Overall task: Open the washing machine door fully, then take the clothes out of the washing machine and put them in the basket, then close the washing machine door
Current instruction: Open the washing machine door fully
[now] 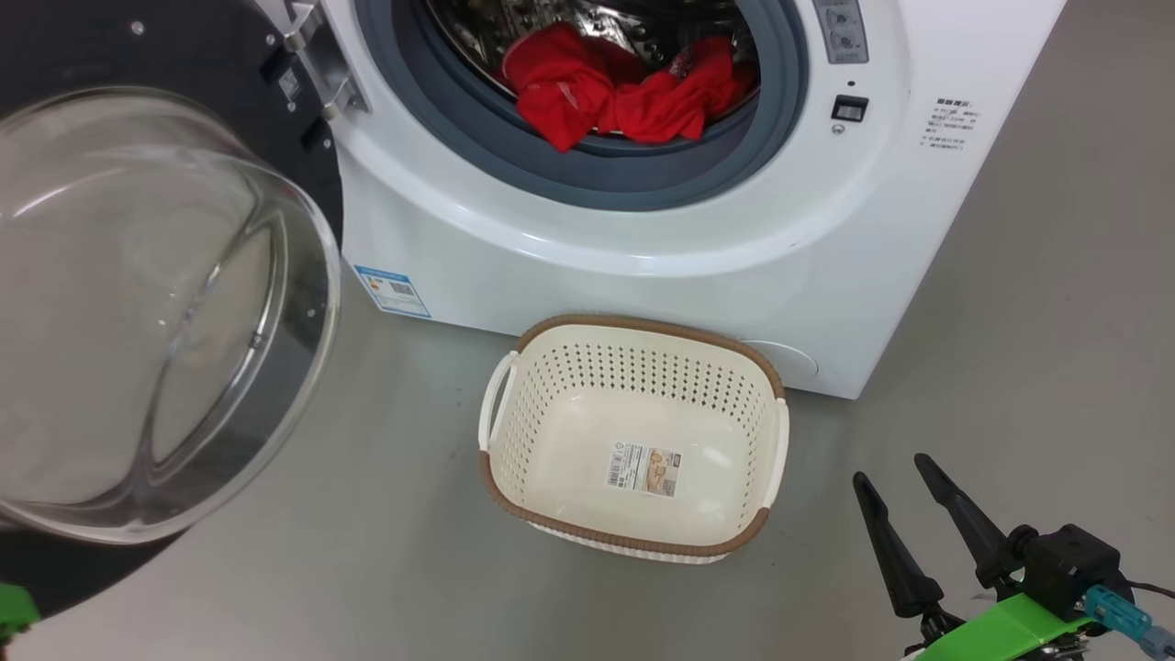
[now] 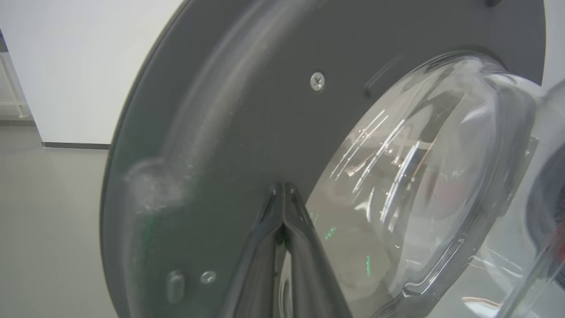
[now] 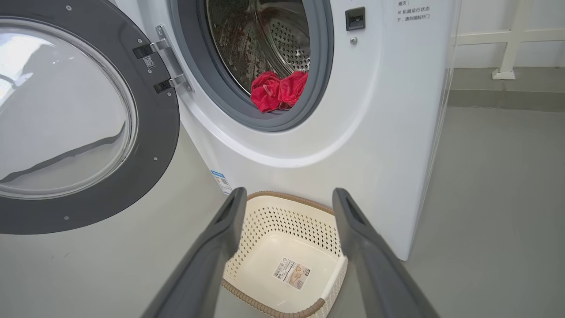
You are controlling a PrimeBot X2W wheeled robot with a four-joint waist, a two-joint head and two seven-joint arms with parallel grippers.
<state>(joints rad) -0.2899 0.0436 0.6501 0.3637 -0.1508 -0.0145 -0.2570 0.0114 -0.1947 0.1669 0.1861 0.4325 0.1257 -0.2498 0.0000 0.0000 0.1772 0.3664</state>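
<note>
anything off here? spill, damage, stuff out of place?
Nothing broken or spilled. The clothes bunch up front, one fold lapping onto the grey rubber ring. The washing machine door hangs open with a pale smudge on its dark rim, maybe only glare. The basket sits upright and empty.

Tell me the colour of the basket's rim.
Brown, with a woven look; the basket's rim shows best in the head view.

Smooth grey floor (image 1: 1056, 321) meets white wall (image 2: 88, 66), dark skirting (image 2: 75, 145).
</note>
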